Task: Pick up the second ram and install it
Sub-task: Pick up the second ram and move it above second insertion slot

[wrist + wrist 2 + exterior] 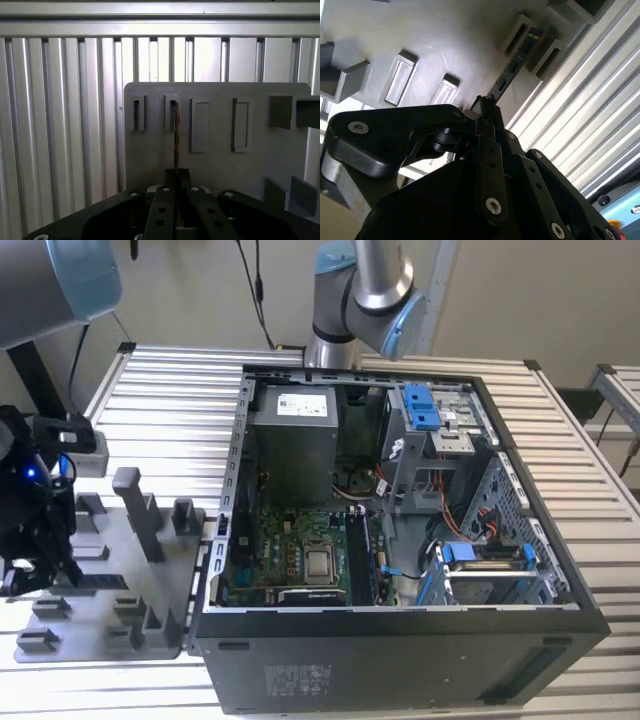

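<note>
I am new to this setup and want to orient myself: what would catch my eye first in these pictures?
The open computer case dominates the exterior view. At that view's left, the gripper is shut on the second ram, a thin dark stick held on edge just above the grey holder tray.

You are in a robotics lab or test cell set up for computer assembly. A slatted aluminium table (170, 390) carries a desktop computer case (400, 660) with its side off and its motherboard (300, 550) bare, well apart from the fingers (171, 181). The robot arm (360, 290) rises on the far side of that case from them. Right beneath the fingers lies a grey holder plate (215, 170) with slots and posts, the second ram (175, 135) is held on edge above them, and cables (255, 280) hang down a plain wall.
</note>
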`<action>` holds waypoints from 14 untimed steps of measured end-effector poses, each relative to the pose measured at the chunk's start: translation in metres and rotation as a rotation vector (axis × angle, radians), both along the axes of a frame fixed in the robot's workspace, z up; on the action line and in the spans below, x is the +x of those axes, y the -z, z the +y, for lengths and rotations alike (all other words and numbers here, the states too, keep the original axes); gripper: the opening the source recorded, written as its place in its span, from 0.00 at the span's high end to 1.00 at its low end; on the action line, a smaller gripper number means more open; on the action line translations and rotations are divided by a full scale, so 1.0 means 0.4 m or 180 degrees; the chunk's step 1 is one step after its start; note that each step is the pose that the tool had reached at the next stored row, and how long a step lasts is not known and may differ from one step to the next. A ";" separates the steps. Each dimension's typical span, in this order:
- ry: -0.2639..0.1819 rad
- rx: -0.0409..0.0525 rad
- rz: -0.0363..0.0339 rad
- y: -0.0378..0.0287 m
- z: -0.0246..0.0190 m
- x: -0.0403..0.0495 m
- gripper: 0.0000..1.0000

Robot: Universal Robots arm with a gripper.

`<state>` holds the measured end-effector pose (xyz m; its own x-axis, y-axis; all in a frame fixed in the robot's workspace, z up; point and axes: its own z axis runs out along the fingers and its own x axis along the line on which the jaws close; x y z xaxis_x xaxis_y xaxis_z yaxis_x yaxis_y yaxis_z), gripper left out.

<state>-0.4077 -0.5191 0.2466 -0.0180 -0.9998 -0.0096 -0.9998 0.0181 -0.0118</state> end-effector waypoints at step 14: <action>0.0000 0.0000 0.0000 -0.134 0.000 0.000 0.86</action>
